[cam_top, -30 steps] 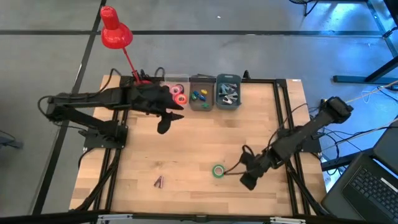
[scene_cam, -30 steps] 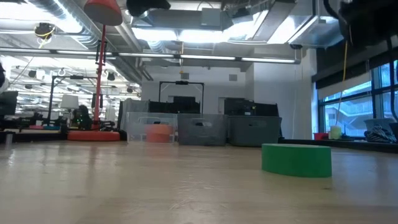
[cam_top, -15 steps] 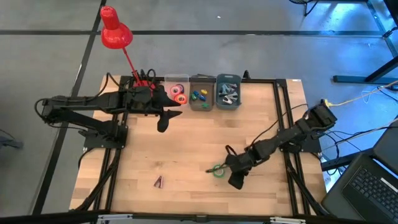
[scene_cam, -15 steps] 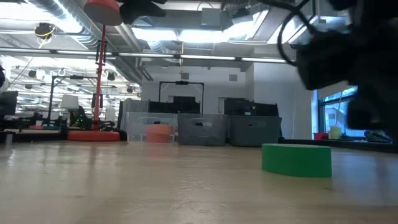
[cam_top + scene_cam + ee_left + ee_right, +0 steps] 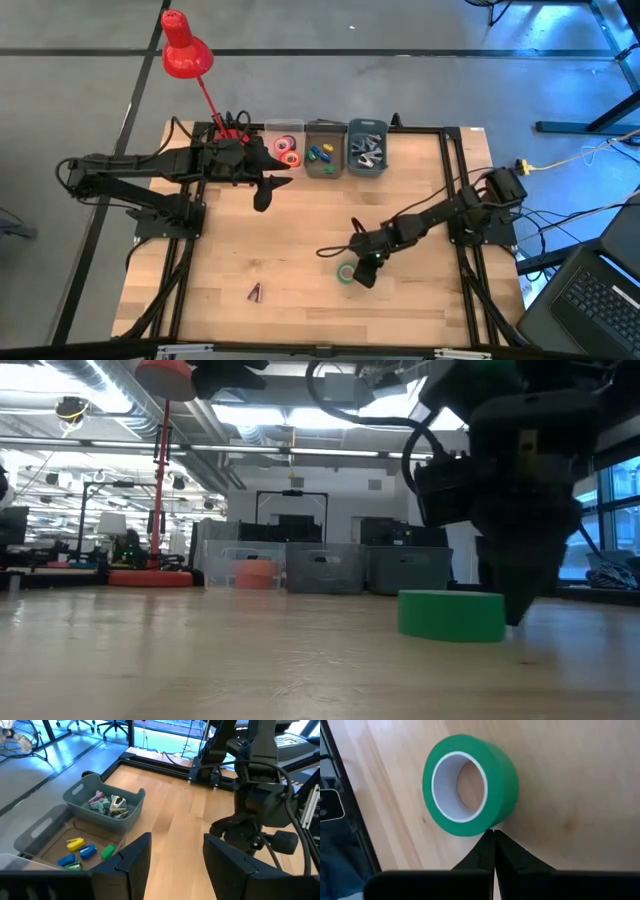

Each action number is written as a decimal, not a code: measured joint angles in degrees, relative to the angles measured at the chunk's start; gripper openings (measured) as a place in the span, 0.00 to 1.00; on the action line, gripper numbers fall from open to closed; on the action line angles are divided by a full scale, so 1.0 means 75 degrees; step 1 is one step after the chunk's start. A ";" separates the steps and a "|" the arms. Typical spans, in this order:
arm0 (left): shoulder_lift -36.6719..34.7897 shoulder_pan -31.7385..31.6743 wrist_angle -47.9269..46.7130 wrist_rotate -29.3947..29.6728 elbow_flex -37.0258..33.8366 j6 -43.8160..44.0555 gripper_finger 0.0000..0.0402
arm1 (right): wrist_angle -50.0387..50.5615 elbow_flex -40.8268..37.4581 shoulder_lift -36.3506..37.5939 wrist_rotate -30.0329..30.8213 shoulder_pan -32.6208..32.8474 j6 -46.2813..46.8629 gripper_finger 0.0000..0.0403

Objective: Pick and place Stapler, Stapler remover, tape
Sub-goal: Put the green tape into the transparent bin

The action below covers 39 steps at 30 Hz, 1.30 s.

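A green tape roll [image 5: 470, 785] lies flat on the wooden table [image 5: 300, 240], near its front middle. My right gripper [image 5: 360, 274] is shut, its tips at the roll's outer wall on the roll's right. My left gripper [image 5: 172, 855] hovers open over the far left of the table, near three bins, with nothing between its fingers. A clear bin [image 5: 287, 150] holds red-orange and pink tape rolls. The middle bin [image 5: 50, 840] holds small coloured staplers [image 5: 82, 851]. The grey bin [image 5: 131, 815] holds claw-shaped stapler removers [image 5: 110, 804]. One small remover [image 5: 255, 292] lies at the front left. My right gripper touches the green roll's outer wall [image 5: 492, 822] with the tips of its shut fingers [image 5: 495, 842]. The fingers slant down from the table's right side. The roll lies flat on the table with its hole facing up, and nothing is between the fingers.
A red desk lamp [image 5: 185, 55] stands at the far left corner, behind my left arm. Black rails [image 5: 455, 170] frame the table's edges. Bare wood lies between the bins and the green roll.
My right gripper has swung toward the table's left and come down to the green roll, shutting its fingers on the way. The roll has slid a little toward the table's left and still lies flat.
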<state>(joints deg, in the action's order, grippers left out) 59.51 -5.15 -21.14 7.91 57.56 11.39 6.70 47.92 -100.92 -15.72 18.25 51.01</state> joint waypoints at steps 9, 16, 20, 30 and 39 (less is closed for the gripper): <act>0.0000 0.0000 -0.0011 0.0165 0.0000 -0.0203 0.43 | -0.0031 0.0678 0.0000 -0.0034 -0.0536 -0.1009 0.00; 0.0002 0.0000 -0.0960 -0.0356 0.0000 -0.0008 0.43 | 0.2106 0.1753 0.0020 0.0148 -0.1305 -0.2415 0.00; 0.0181 0.0152 -0.1625 -0.0702 0.0000 0.0675 0.43 | 0.4422 0.2741 0.0044 0.0184 -0.1658 -0.3369 0.00; 0.2102 0.1641 -0.1264 -0.1137 0.0000 0.1003 0.40 | 0.8703 0.4915 0.0273 0.2726 -0.2110 -0.4455 0.00; 0.4033 0.2189 0.2084 -0.1282 0.0000 0.1153 0.39 | 0.8938 0.5082 0.2591 0.3942 -0.2587 -0.2975 0.00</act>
<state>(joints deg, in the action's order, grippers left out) 89.75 11.27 -5.51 -1.71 57.56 20.04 73.74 86.04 -81.49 13.84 -1.15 28.70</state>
